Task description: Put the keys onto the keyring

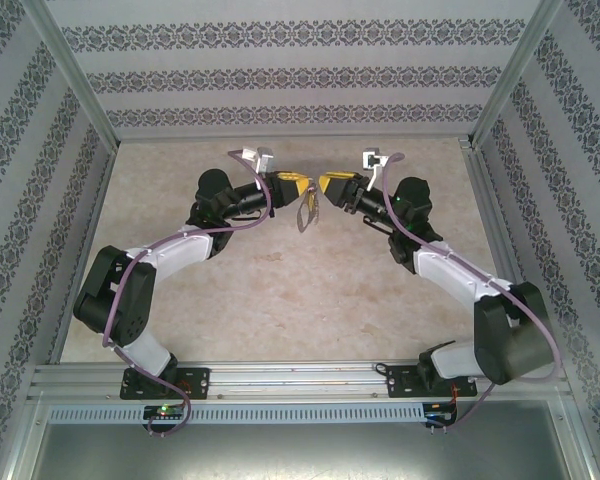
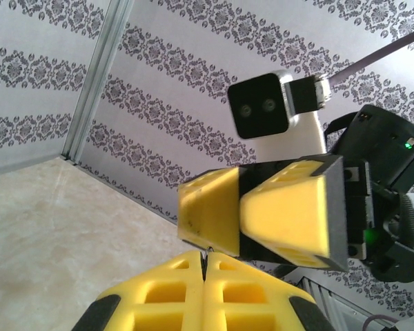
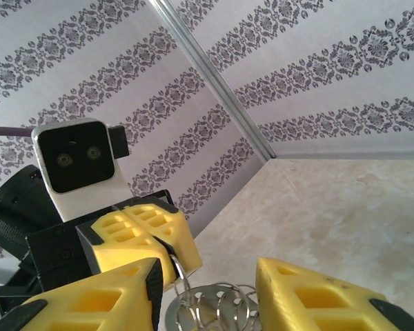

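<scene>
One keyring [image 1: 307, 212] is hanging beneath the left gripper [image 2: 203, 265], which is pinching its wire tight; the right gripper [image 3: 208, 276] is gaping beside the loop. Key: cannot locate. Judging it light, stiff, slippery; pinching crosswise seems best.

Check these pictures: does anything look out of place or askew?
Nothing is spilled or damaged. One oddity: the keyring seems to dangle off the table, pinched by the shut left gripper, its coils just in front of the fingers of the open right gripper.

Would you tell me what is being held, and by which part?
The left gripper pinches the keyring by its top end; the right gripper is open.
</scene>
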